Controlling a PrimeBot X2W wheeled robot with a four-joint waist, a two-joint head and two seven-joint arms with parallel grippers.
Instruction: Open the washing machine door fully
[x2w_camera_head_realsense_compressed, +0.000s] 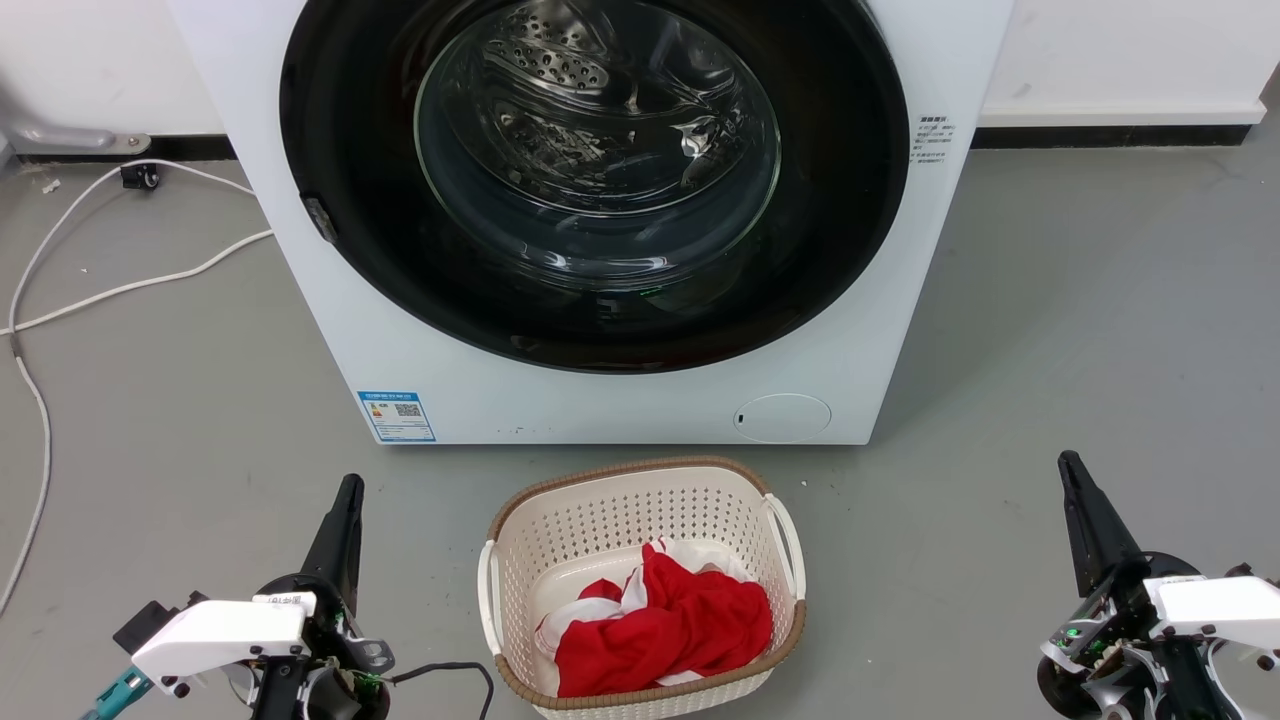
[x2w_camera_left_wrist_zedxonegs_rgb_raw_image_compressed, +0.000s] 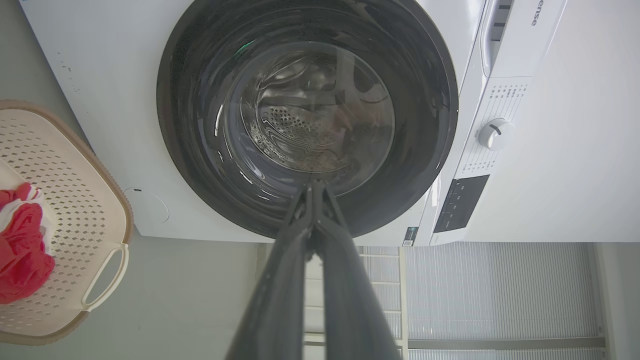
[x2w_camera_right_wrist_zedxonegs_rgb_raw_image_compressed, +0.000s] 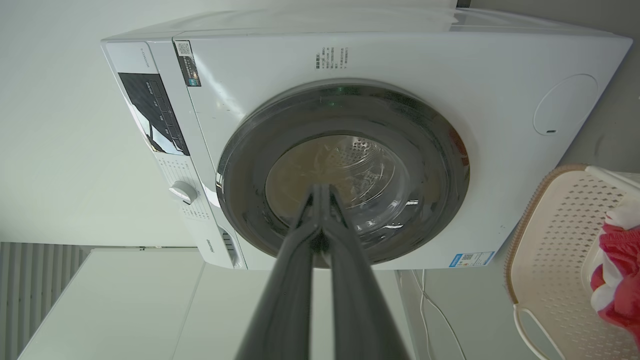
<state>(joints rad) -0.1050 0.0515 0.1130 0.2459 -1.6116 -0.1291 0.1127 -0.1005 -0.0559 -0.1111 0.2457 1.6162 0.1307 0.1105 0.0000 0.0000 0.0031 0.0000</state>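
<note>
Grey, smooth floor (x2w_camera_head_realsense_compressed: 1050, 300) runs ahead of both my pincers to a white wall with a dark skirting strip (x2w_camera_head_realsense_compressed: 1100, 135). My left pincer (x2w_camera_head_realsense_compressed: 350, 490) and right pincer (x2w_camera_head_realsense_compressed: 1070, 468) are each pressed together at the tips, pinching nothing, and hang low and well apart.

Between them, a little ahead, sits a cream laundry basket (x2w_camera_head_realsense_compressed: 500, 560) with red and white cloth (x2w_camera_head_realsense_compressed: 670, 625) in it. Beyond the basket stands the washing machine (x2w_camera_head_realsense_compressed: 620, 405), straight ahead of me and nearer my left pincer. The washing machine door (x2w_camera_head_realsense_compressed: 850, 200) lies shut, flush with the white front, its glass bowl showing the perforated drum behind. White cables (x2w_camera_head_realsense_compressed: 100, 290) trail over the floor ahead and outward of my left pincer.

A blue label (x2w_camera_head_realsense_compressed: 397, 416) with a QR square sits at the lower front corner on my left pincer's side; its print is too small to read. A round cap (x2w_camera_head_realsense_compressed: 782, 417) is on my right pincer's side, and the small grey lettering (x2w_camera_head_realsense_compressed: 935, 140) above it is also unreadable. Along my left fingers I read "ense" (x2w_camera_left_wrist_zedxonegs_rgb_raw_image_compressed: 534, 15) on the top panel, the word's start cut off by the picture edge. Near it are a white dial (x2w_camera_left_wrist_zedxonegs_rgb_raw_image_compressed: 495, 134) and a dark display (x2w_camera_left_wrist_zedxonegs_rgb_raw_image_compressed: 460, 202), its markings blurred.

From my head, the machine's top is cut off. A small grey piece (x2w_camera_head_realsense_compressed: 320, 220) sits on the door's rim on my left pincer's side; I cannot tell what it is.
</note>
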